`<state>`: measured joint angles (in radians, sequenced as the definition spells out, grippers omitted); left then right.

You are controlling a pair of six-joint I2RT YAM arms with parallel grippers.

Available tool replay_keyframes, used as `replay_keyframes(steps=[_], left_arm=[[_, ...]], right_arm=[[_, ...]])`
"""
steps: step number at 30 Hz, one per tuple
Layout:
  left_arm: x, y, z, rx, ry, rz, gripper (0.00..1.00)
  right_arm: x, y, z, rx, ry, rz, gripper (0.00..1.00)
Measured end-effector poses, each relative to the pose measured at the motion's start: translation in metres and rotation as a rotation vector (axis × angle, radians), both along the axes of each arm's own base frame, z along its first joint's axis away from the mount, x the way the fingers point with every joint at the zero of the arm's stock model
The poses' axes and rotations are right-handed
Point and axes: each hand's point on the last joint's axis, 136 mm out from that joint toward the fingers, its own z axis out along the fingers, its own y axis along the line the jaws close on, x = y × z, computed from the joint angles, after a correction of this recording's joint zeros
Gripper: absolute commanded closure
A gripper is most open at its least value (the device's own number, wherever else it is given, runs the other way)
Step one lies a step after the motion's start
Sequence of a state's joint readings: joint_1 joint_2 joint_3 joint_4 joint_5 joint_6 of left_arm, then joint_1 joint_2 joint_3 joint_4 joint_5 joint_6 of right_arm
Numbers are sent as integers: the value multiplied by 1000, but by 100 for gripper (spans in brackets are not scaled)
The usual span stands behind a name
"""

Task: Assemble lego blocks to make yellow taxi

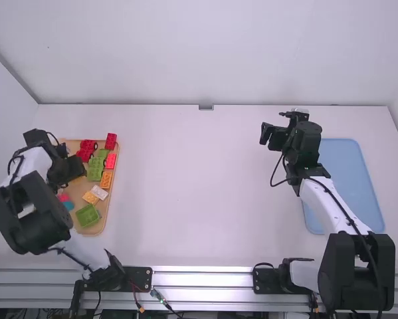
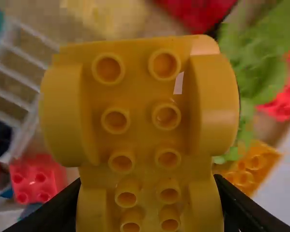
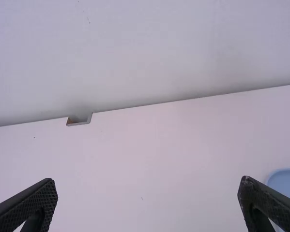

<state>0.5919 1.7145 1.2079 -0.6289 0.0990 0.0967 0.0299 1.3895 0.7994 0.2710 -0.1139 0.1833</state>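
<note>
The left end effector is clamped on a glossy yellow block, whose curved, arch-like flanks frame 2 columns of hollow, round tubes; it holds this block over the flat, round-cornered tan tray. On that tray lie a squarish green block, a small white block, an orange block and, near the far edge, a red block (all shiny plastic, studs and straight edges). The right end effector is released, its 2 textured black fingers spread wide above the smooth white desk, near the pale blue tray, a rounded rectangle.
</note>
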Motion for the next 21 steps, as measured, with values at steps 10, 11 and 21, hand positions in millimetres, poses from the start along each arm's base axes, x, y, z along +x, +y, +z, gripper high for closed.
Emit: replay_keyframes(steps=[10, 11, 21], left_arm=[[47, -167, 39, 110, -148, -570, 55], [44, -193, 36, 103, -135, -680, 54], [6, -356, 8, 124, -125, -1446, 51]], right_arm=[[1, 0, 2, 1, -10, -4, 1], [1, 0, 3, -1, -12, -1, 1], [0, 0, 1, 0, -4, -3, 1]])
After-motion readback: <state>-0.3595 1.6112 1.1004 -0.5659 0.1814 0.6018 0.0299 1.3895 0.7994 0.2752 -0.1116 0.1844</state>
